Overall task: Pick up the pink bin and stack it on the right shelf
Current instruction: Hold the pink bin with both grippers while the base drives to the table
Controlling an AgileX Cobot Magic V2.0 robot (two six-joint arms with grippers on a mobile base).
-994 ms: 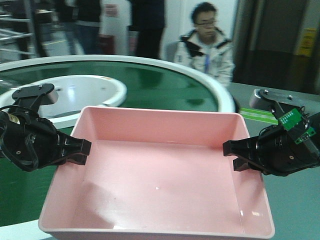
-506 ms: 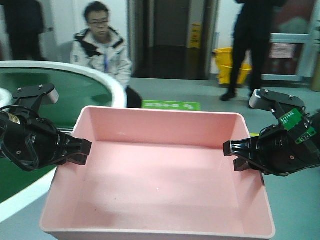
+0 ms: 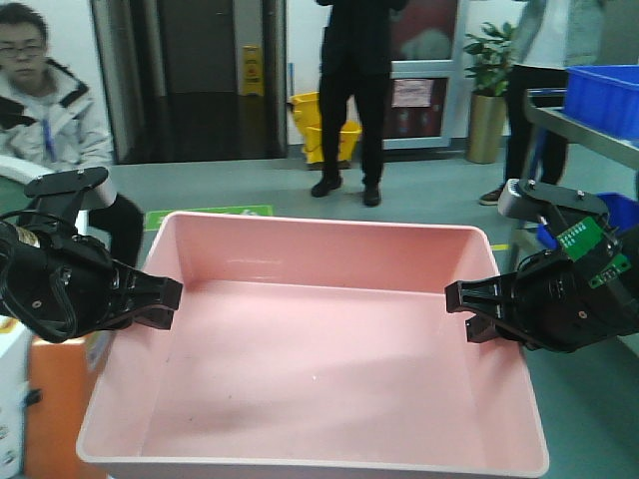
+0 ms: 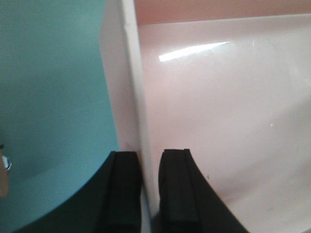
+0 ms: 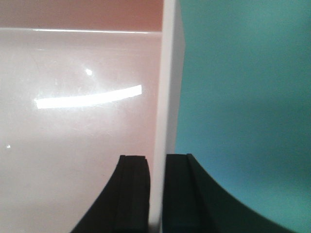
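I hold the pink bin [image 3: 319, 359] up in front of me, level and empty. My left gripper [image 3: 165, 299] is shut on its left wall. In the left wrist view one finger sits outside and one inside the rim, pinching the wall at my left gripper [image 4: 150, 155], with the bin's floor [image 4: 218, 97] to the right. My right gripper [image 3: 461, 304] is shut on the right wall in the same way. The right wrist view shows it [image 5: 156, 159] astride the white-looking rim [image 5: 167, 73]. The right shelf is in view.
A seated man [image 3: 40, 90] is at the far left and a standing person [image 3: 354, 90] is behind the bin by a yellow mop bucket [image 3: 324, 125]. A blue crate [image 3: 604, 90] rests on a grey metal table at the right edge. An orange box [image 3: 55, 399] is at the lower left.
The whole view has swung to the right: the green conveyor has left the frame and the seated man has slid to the left edge. Both grippers keep the same hold on the bin.
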